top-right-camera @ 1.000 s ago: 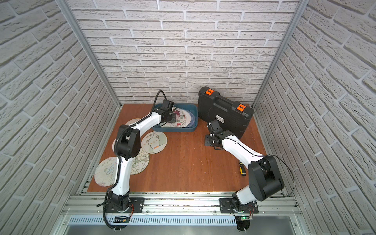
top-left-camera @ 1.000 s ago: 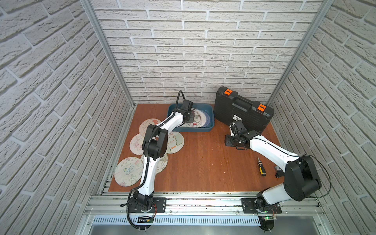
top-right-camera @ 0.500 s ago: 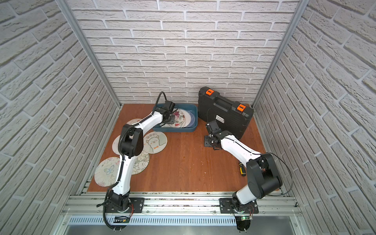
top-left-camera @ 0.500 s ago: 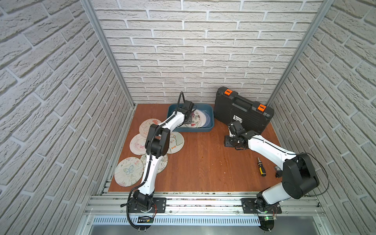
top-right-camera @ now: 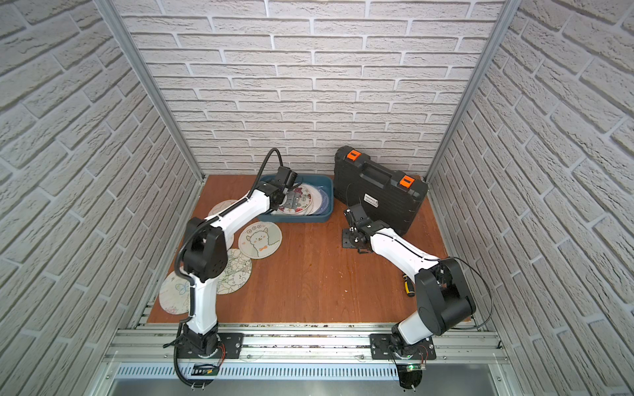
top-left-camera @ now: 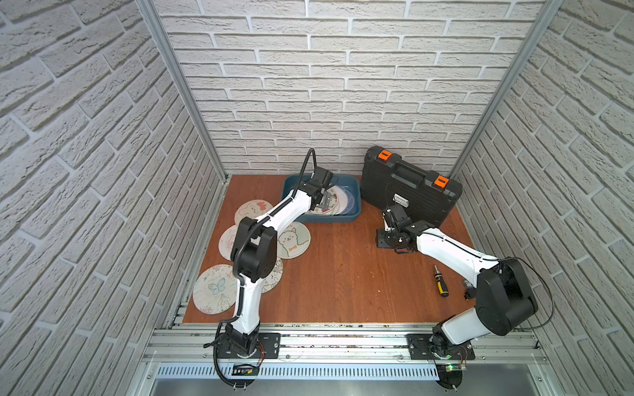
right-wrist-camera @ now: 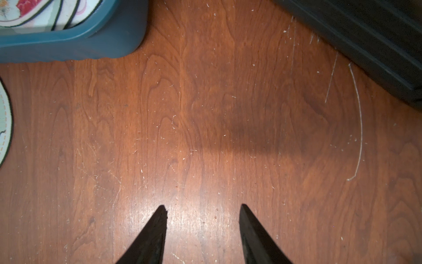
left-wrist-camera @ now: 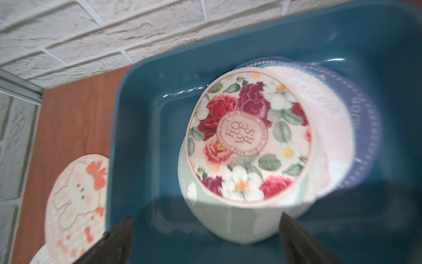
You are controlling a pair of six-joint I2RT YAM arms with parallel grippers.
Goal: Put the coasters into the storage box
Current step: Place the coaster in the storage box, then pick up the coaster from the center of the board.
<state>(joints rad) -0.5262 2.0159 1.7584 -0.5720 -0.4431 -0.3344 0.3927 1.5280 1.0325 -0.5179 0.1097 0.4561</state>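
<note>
White brick walls (top-left-camera: 343,85) surround wooden tabletop (top-left-camera: 343,274) holding storage box (top-left-camera: 336,219).

Overlapping coasters (left-wrist-camera: 249,137) inside teal storage box (left-wrist-camera: 137,128)

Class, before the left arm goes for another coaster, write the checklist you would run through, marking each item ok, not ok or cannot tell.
1. Left hand open and empty: ok.
2. Flower coaster inside the storage box: ok.
3. Flower coaster lying flat: cannot tell, the wrist view is blurred.
4. All coasters boxed: not ok; the alpaca coaster and others lie on the table.
5. Right hand open, empty, apart from the box: ok.
</note>
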